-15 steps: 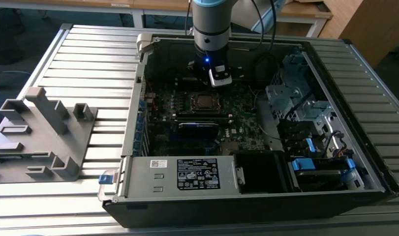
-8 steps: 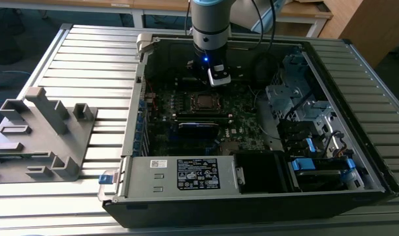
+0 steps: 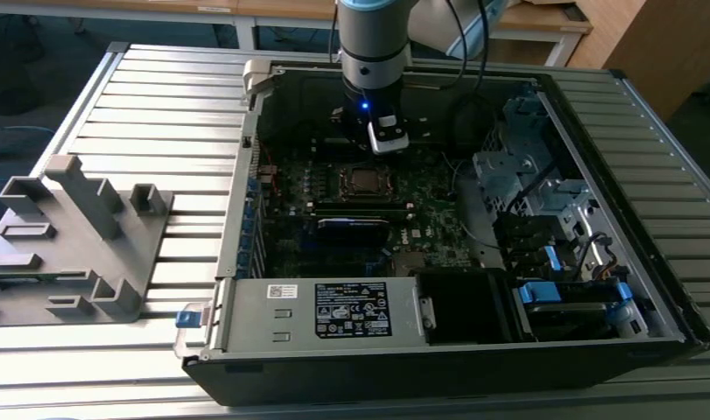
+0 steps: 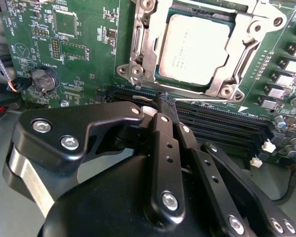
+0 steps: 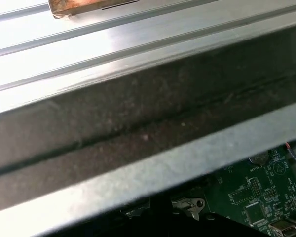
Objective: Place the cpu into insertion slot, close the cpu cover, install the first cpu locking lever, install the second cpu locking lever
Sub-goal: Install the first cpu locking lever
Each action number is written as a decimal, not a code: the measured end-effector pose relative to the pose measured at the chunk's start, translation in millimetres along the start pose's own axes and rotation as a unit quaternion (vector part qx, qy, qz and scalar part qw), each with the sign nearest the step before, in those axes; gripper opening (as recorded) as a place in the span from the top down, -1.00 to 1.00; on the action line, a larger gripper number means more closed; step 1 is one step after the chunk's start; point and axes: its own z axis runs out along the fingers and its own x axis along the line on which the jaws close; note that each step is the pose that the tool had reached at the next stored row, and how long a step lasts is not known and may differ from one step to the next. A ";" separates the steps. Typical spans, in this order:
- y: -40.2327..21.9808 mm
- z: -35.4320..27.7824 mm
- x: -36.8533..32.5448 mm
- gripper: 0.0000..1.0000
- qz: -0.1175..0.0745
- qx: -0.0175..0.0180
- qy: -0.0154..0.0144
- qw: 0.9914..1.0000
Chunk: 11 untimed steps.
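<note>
Your jaws: narrow, tips together | cpu [image 4: 197,47] seated in insertion slot [image 4: 207,11], just beyond jaw tips | cpu cover [image 4: 144,45] down around it.

Silvery cpu [image 4: 197,47] seated flat in insertion slot [image 4: 203,11]; cpu cover [image 4: 147,37] frame down ard it.

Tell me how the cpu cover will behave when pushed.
The cpu cover looks like thin windowed sheet metal, so probably light and springy. Lying flat around the cpu, it likely stays put; its shiny face may be slippery.
</note>
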 end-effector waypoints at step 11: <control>3.5 2.1 1.4 0.80 0.005 0.000 -0.001 1.000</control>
